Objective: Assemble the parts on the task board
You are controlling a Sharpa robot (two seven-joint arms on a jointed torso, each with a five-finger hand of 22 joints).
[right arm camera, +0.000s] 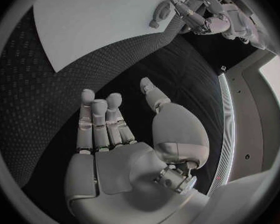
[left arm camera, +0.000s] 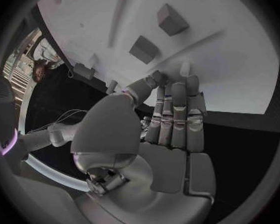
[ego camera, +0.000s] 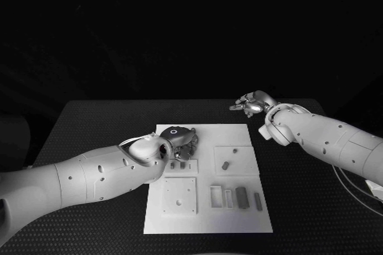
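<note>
The flat white rectangular task board lies in the middle of the black textured bench, with small grey block-like parts standing in its raised fixtures near the front and another small grey part on the square plate to the right. The silver left hand hovers over the board's far left corner, fingers bent and close together; it seems to hold nothing, though its fingertips are partly hidden. The silver right hand hangs beyond the board's far right corner, fingers spread and empty. The risk: the left hand descending blind could knock parts out of their seats or shift the board.
</note>
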